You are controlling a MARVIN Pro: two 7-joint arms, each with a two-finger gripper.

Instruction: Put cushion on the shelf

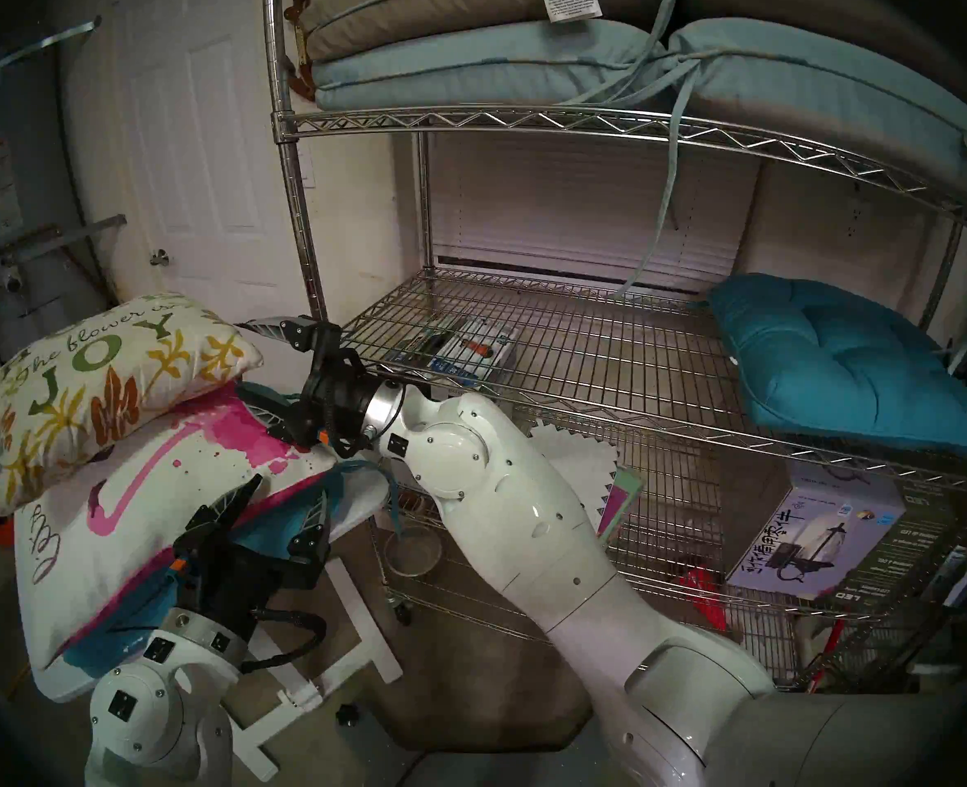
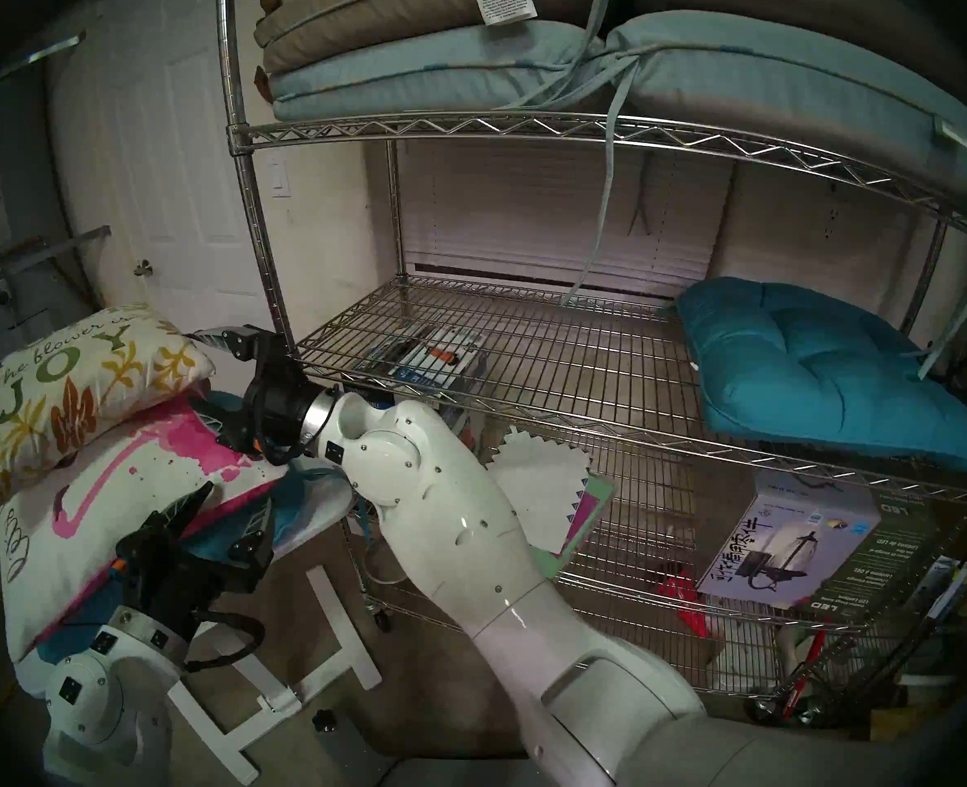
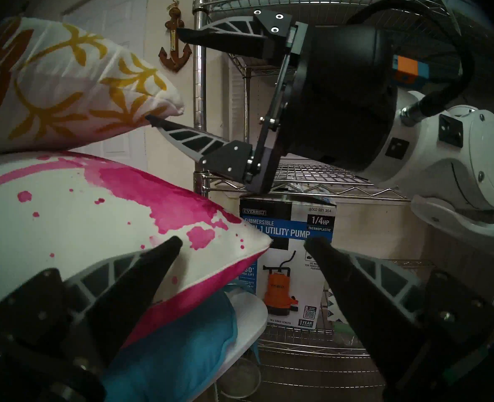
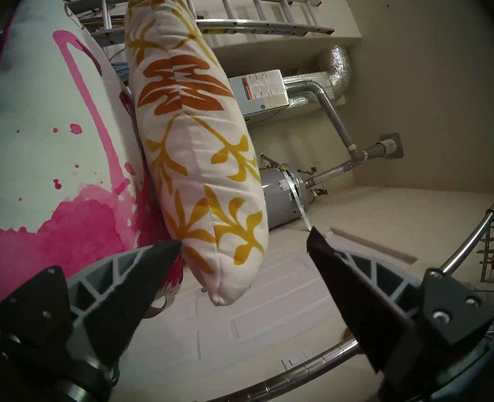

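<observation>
Two hands gape empty; right hand (image 1: pixel 268 380) brackets the JOY cushion's (image 1: pixel 106 382) shelf-side corner, nearer than left hand (image 1: pixel 282 510), shelf (image 1: pixel 526 337) just beyond.

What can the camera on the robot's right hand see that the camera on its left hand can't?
Only the right wrist view shows the ladder and the grey water heater. Only the left wrist view shows the pump box, the anchor decoration and the whole open right gripper. Both show the leaf-print pillow lying against the pink-splashed pillow, and the wire shelf.
</observation>
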